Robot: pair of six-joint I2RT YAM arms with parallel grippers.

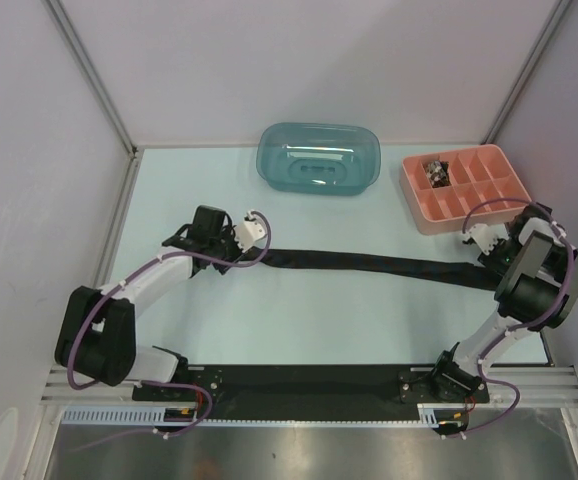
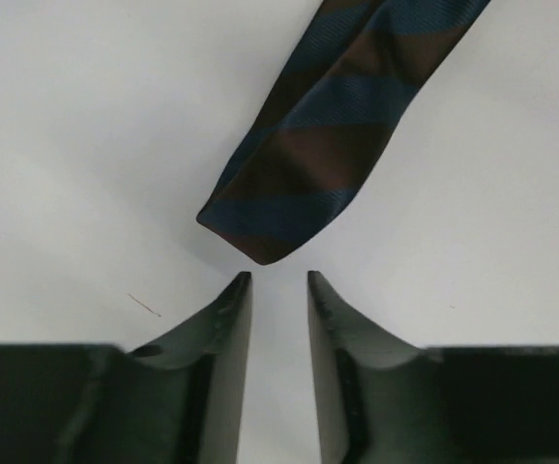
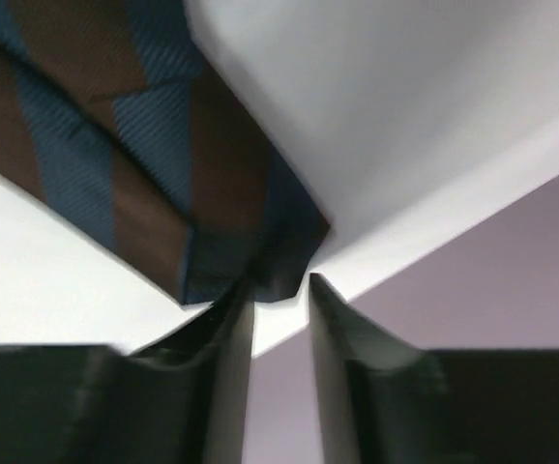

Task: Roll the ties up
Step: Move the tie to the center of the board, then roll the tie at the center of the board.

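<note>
dark strip (image 1: 309, 385): along the bottom edge of the top view, nearest of all.
left arm (image 1: 119, 300): lower left, bent up and rightward toward left of centre.
right arm (image 1: 529, 285): lower right, folded up along the right edge.
surface (image 1: 319, 320): pale, filling the middle of the frame.
left jaws: apart by a narrow gap, clamped on nothing; tips just short of the narrow pointed end of the tie (image 1: 369, 264), not touching it.
right jaws: apart by a narrow gap, pale surface seen through it; wide end of the tie right at the tips, touching or just over the left tip, too blurred to tell which.
tie: flat on the surface, unrolled, one long band across the middle of the frame from left jaws to right jaws; black from above, blue and brown diagonal stripes up close.
bin (image 1: 319, 190): translucent teal, upper centre, beyond the tie and apart from it.
tray (image 1: 439, 226): pink, split into compartments, upper right; small dark item (image 1: 436, 172) in an upper left compartment.
</note>
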